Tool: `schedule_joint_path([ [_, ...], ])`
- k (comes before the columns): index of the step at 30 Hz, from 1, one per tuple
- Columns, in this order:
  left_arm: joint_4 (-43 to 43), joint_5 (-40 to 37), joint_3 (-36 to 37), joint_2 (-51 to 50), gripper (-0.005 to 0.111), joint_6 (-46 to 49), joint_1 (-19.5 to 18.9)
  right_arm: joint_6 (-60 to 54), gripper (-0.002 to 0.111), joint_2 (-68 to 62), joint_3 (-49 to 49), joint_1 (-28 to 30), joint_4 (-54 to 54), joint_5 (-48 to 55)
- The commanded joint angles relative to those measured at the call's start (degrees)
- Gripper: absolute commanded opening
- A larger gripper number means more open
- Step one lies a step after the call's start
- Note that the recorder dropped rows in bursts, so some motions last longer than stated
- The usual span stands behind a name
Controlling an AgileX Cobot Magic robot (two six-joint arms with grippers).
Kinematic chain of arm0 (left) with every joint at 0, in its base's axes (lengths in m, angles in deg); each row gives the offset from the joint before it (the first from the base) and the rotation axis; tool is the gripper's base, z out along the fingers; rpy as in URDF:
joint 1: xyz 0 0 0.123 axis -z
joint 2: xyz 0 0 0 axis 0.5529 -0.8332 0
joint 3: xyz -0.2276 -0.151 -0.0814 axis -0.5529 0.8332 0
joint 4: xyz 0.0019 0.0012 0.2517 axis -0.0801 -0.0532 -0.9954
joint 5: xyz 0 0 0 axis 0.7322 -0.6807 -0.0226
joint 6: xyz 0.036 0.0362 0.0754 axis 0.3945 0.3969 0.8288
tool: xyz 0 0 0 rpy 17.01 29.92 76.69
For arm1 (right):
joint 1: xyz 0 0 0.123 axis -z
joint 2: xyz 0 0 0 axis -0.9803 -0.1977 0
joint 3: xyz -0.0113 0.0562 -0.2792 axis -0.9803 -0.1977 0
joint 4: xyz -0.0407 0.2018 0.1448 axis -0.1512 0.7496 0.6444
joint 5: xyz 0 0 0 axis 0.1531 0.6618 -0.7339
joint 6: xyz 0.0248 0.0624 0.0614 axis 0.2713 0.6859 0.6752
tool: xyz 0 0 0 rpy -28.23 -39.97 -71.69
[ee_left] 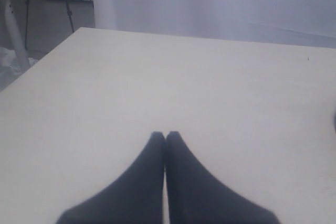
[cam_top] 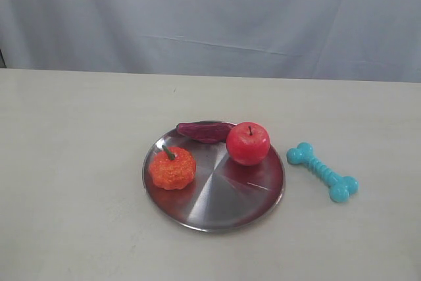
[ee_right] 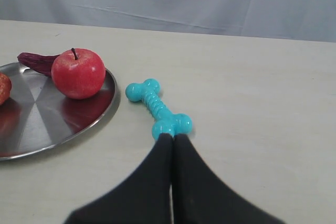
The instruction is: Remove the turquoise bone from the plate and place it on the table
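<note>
Turquoise bone: the small turquoise rubber dog-bone toy with knobbed ends [cam_top: 323, 171] lies flat on the matte cream-beige table [cam_top: 79, 162], just beside the round shiny steel plate [cam_top: 217, 212] and clear of its rim.
Plate load: we see a red toy apple [cam_top: 248, 143], an orange toy pumpkin [cam_top: 172, 168] and a dark purple pod-like piece [cam_top: 204, 131] on it, no bone.
Right claw: the right gripper [ee_right: 172, 138] has its fingers pressed together on nothing, tips well above the table and clear of the bone.
Left claw: the left gripper [ee_left: 165, 135] is also closed and empty, over bare table.
Step in hand: we judge the placing done; nothing remains, both arms are already withdrawn.
How to do it well: we keep the right arm still, away from the knob, without nudging the bone back toward the plate.
</note>
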Motion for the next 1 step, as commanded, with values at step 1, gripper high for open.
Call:
schedule_joint_path([
  [1, 0.0, 0.2, 0.1, 0.1, 0.0, 0.0, 0.3, -0.4, -0.001, 0.3, -0.1, 0.2, 0.0, -0.3],
])
